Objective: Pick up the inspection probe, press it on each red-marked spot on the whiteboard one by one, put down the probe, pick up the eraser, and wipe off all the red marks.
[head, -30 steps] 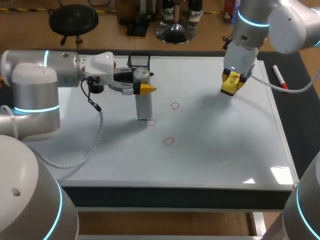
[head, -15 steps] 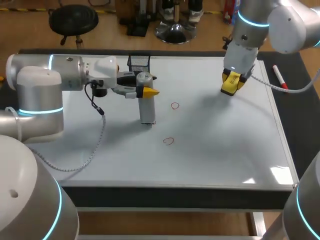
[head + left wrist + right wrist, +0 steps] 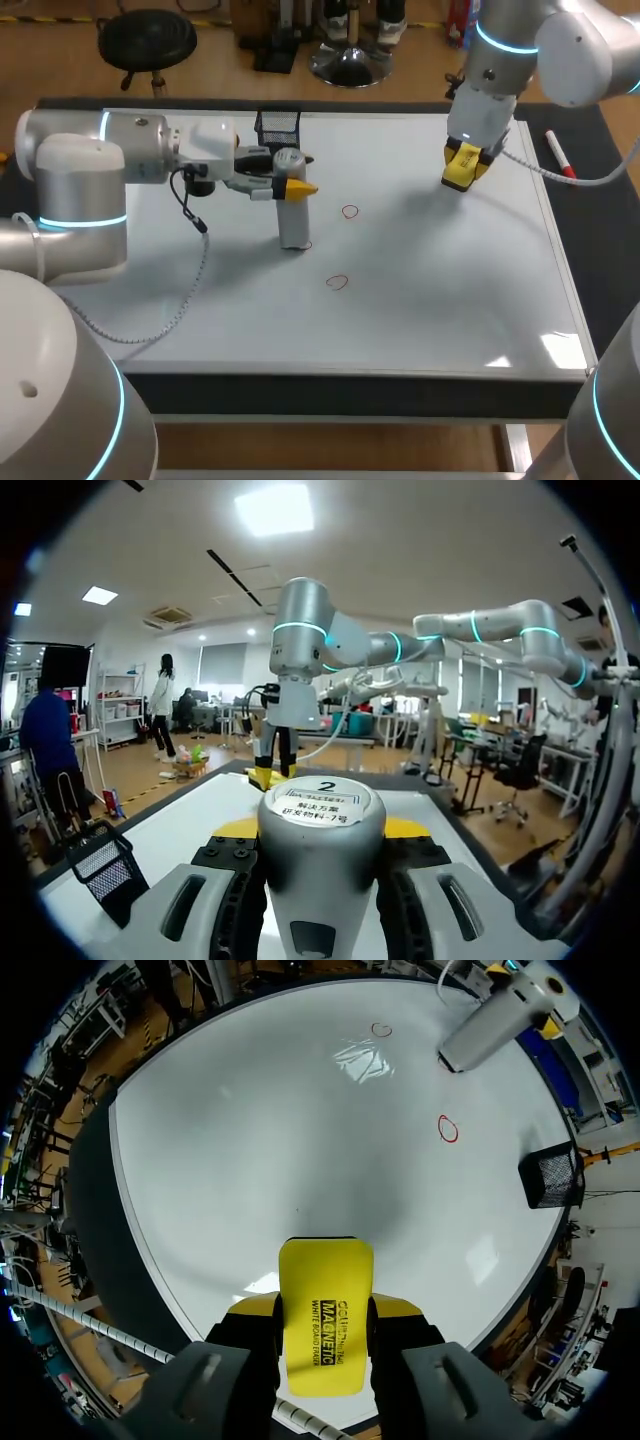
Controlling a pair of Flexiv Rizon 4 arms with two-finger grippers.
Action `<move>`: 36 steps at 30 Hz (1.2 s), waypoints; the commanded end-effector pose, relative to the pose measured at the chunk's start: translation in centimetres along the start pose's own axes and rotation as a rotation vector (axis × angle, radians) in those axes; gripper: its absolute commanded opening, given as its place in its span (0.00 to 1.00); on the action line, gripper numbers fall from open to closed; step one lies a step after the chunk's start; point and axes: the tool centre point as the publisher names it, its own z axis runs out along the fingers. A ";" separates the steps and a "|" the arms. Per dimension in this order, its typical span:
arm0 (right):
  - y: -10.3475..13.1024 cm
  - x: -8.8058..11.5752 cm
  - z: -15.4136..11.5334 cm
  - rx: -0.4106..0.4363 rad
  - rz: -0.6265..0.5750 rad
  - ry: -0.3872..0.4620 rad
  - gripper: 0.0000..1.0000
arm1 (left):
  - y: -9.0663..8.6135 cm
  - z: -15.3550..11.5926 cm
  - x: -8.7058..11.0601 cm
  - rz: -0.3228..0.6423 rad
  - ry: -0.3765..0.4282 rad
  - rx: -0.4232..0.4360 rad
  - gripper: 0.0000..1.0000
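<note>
The grey cylindrical probe (image 3: 291, 210) stands upright on the whiteboard (image 3: 440, 290), its foot on one red mark that barely shows. My left gripper (image 3: 288, 181) is shut on its upper part; in the left wrist view the probe (image 3: 322, 860) fills the gap between the fingers. Two more red circles lie nearby, one (image 3: 349, 212) to the right and one (image 3: 337, 283) nearer the front. My right gripper (image 3: 464, 166) hovers over the board's far right, shut on the yellow eraser (image 3: 325, 1300). From the right wrist, the probe (image 3: 497, 1022) and two red circles (image 3: 447, 1128) show ahead.
A black mesh basket (image 3: 278, 125) stands at the board's far edge, just behind the left gripper. A red marker pen (image 3: 558, 153) lies on the dark table right of the board. The board's front and right half is bare.
My left arm has shifted slightly to the right with the probe, which now covers most of the red mark at its foot. The right arm with the eraser has stayed still.
</note>
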 end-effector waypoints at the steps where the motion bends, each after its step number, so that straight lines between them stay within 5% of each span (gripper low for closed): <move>1: -0.1 0.0 -0.1 0.001 -0.002 0.003 0.00 | 0.2 0.2 -0.2 0.009 0.007 -0.002 0.00; 36: -0.1 0.0 -0.1 0.001 -0.002 0.003 0.00 | 0.5 0.4 -0.1 0.013 0.009 -0.010 0.00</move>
